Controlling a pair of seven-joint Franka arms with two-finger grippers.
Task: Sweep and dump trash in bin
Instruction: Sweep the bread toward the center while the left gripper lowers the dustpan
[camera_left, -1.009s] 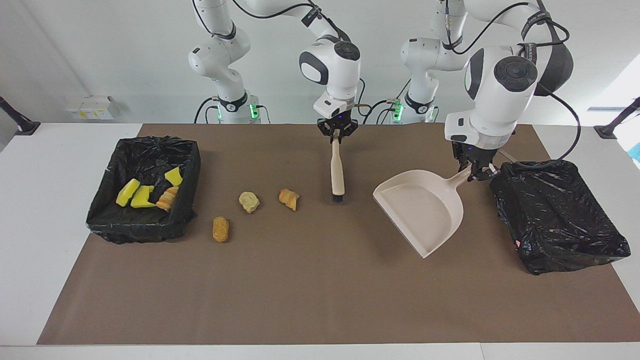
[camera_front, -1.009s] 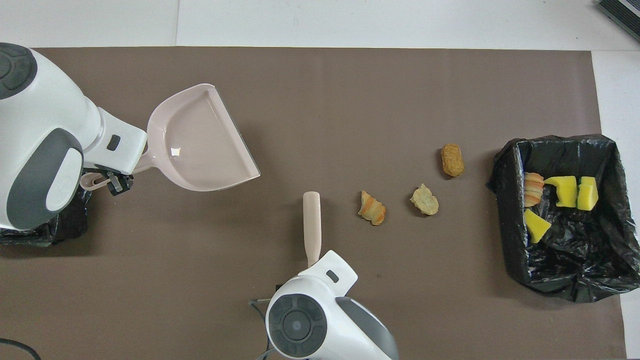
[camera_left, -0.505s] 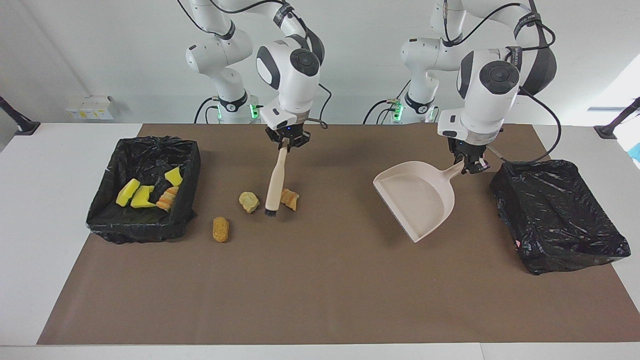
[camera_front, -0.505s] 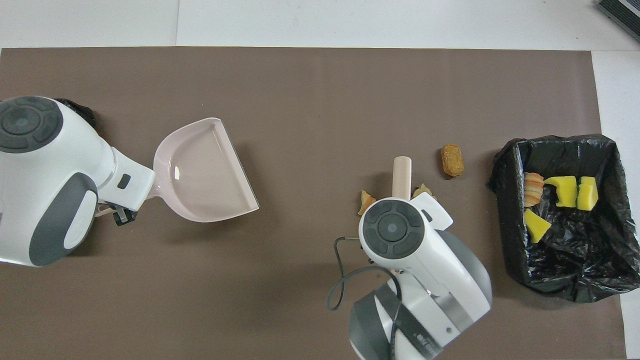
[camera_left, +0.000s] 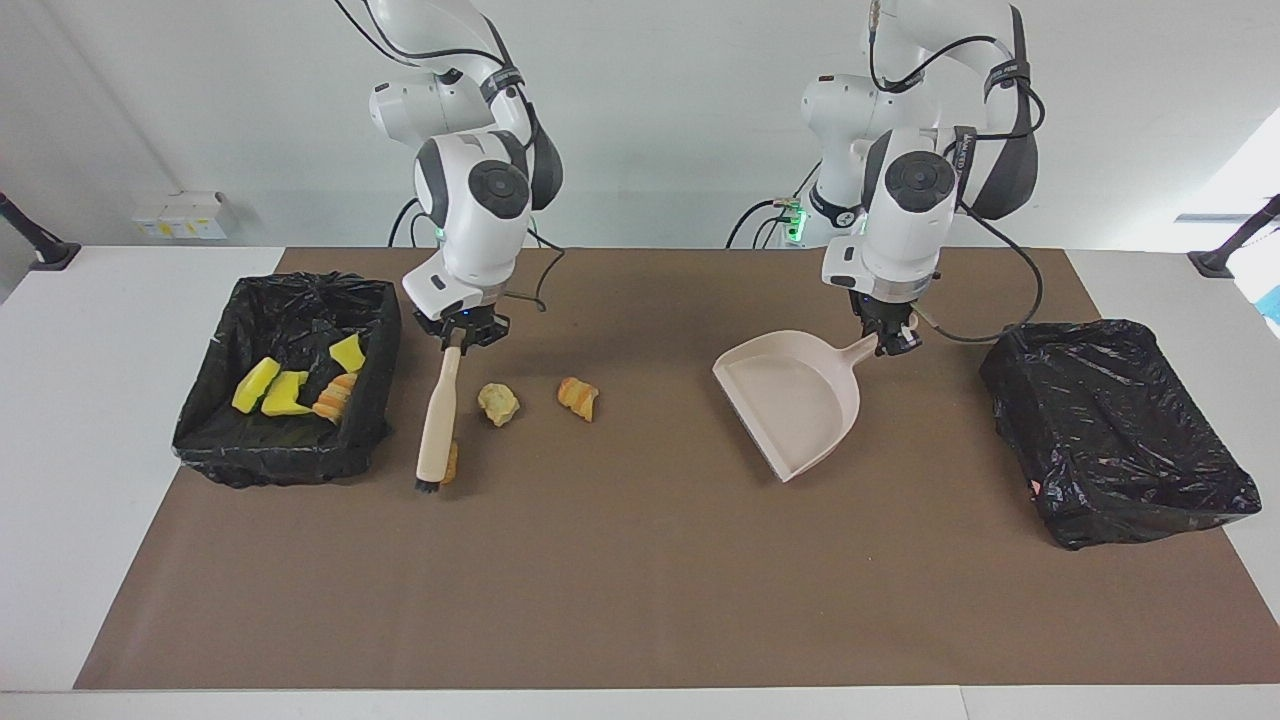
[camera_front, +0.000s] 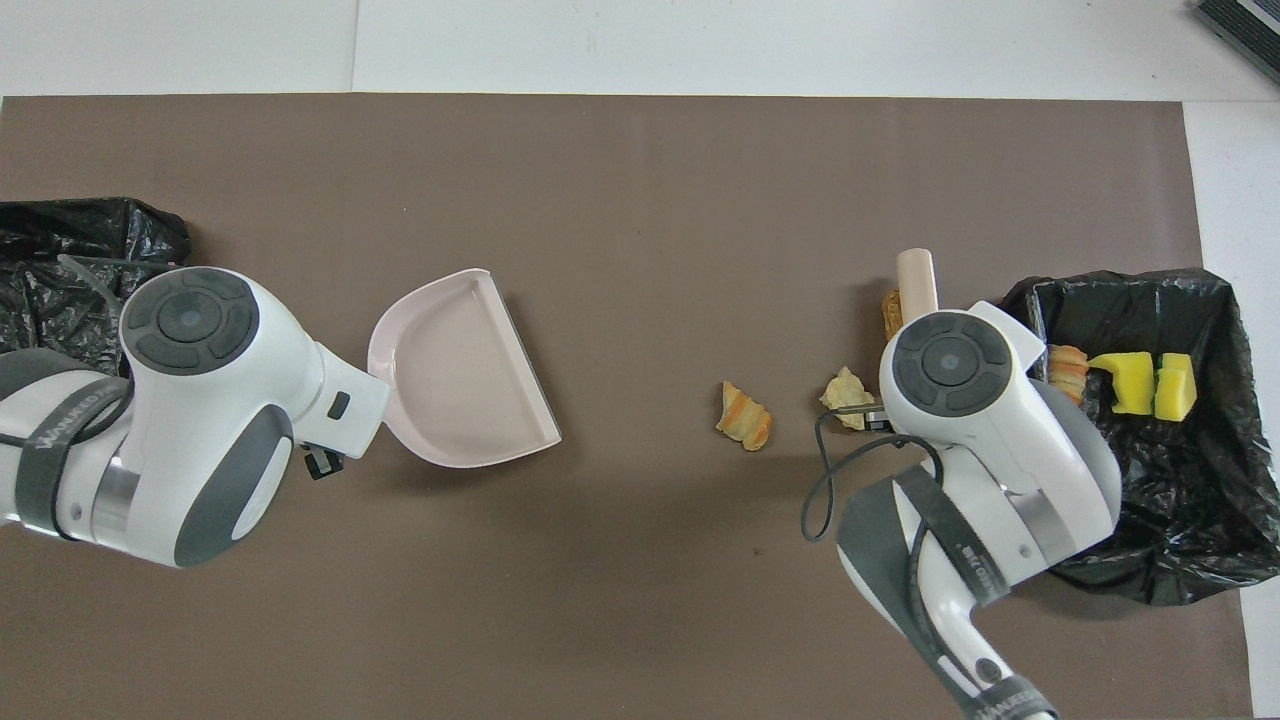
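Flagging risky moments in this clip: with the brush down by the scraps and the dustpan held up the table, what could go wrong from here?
1. The brush in the right gripper hangs close to the full bin; a sweep could snag the liner.
2. The dustpan in the left gripper sits well apart from the three loose scraps; they may scatter before reaching it.
3. The orange lump by the bristles is half hidden and could be skipped.

Bin (camera_left: 220, 440) at the right arm's end holding scraps (camera_left: 285, 392), brush (camera_left: 438, 420) beside it, one lump (camera_left: 451, 462) against the brush, two lumps (camera_left: 498, 403) toward the dustpan (camera_left: 790, 395), second bin (camera_left: 1120, 440) at the left arm's end.
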